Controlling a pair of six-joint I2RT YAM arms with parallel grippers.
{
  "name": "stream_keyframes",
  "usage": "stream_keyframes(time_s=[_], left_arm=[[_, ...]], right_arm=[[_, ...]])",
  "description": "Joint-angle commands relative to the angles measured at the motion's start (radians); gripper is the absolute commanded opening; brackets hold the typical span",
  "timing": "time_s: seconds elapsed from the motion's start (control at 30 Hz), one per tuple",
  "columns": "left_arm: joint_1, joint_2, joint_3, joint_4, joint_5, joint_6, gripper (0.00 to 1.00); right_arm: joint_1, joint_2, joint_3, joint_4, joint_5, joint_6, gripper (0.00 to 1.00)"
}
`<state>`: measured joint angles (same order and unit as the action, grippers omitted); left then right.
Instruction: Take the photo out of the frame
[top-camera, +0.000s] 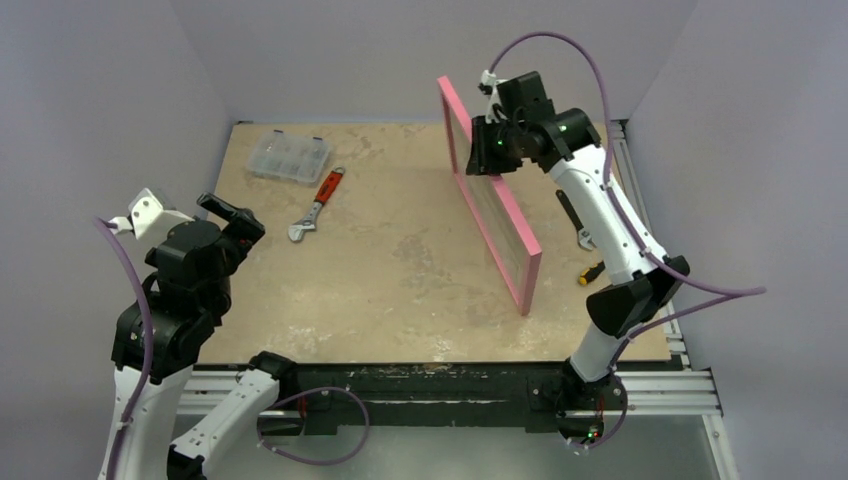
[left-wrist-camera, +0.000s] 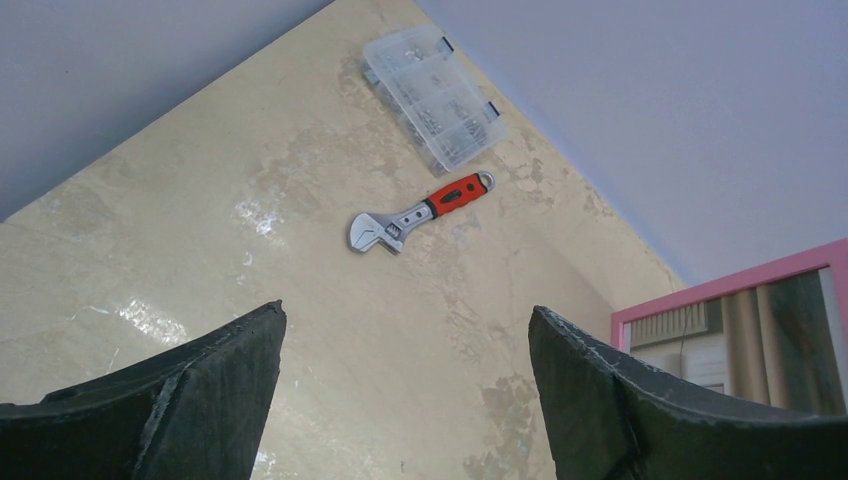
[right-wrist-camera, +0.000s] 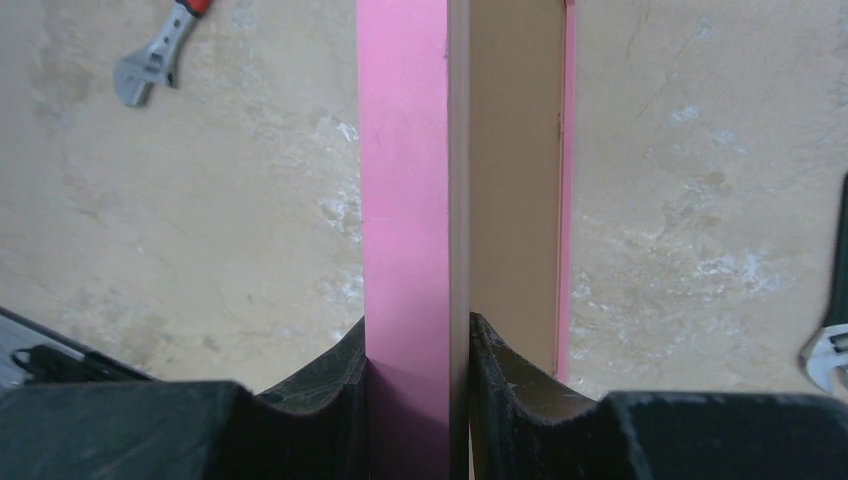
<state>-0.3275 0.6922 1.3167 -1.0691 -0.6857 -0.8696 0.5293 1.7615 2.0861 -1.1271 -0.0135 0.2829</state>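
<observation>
The pink frame (top-camera: 517, 215) stands upright on its long edge, right of the table's middle, running from far to near. My right gripper (top-camera: 478, 150) is shut on its top edge near the middle. In the right wrist view the fingers (right-wrist-camera: 330, 375) pinch the pink rim (right-wrist-camera: 405, 200) on one side and the brown back (right-wrist-camera: 510, 180) on the other, the right gripper (right-wrist-camera: 418, 335) closed around them. The photo (left-wrist-camera: 765, 330) shows inside the frame's front (left-wrist-camera: 720, 288). My left gripper (top-camera: 238, 218) (left-wrist-camera: 406, 308) hovers open and empty at the table's left side.
A red-handled adjustable wrench (top-camera: 318, 208) (left-wrist-camera: 420, 213) and a clear parts box (top-camera: 290, 155) (left-wrist-camera: 435, 95) lie at the far left. Right of the frame lie a dark spanner (top-camera: 578, 225) and a yellow-black screwdriver (top-camera: 590, 273). Grey walls enclose the table.
</observation>
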Motion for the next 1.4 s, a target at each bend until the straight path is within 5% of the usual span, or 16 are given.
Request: stream_keyframes(time_s=[0.0,0.13,0.5,0.8,1.37], left_arm=[[0.005,-0.003,-0.014,0.034,-0.006,0.027,0.88],[0.005,0.003,-0.036,0.05,0.017,0.023,0.89],[0.006,0.015,-0.04,0.066,0.051,0.017,0.89],[0.006,0.01,-0.046,0.062,0.065,0.012,0.88],[0.006,-0.022,-0.059,0.042,0.061,0.023,0.89]], right_arm=[[-0.144,-0.038,-0.161,0.289,-0.437,0.192,0.0],[-0.28,-0.098,-0.371,0.497,-0.64,0.302,0.0],[-0.407,-0.165,-0.752,0.811,-0.743,0.424,0.0],[-0.299,-0.228,-1.162,1.319,-0.644,0.657,0.0],[-0.031,0.03,-1.208,1.666,-0.602,0.75,0.0]])
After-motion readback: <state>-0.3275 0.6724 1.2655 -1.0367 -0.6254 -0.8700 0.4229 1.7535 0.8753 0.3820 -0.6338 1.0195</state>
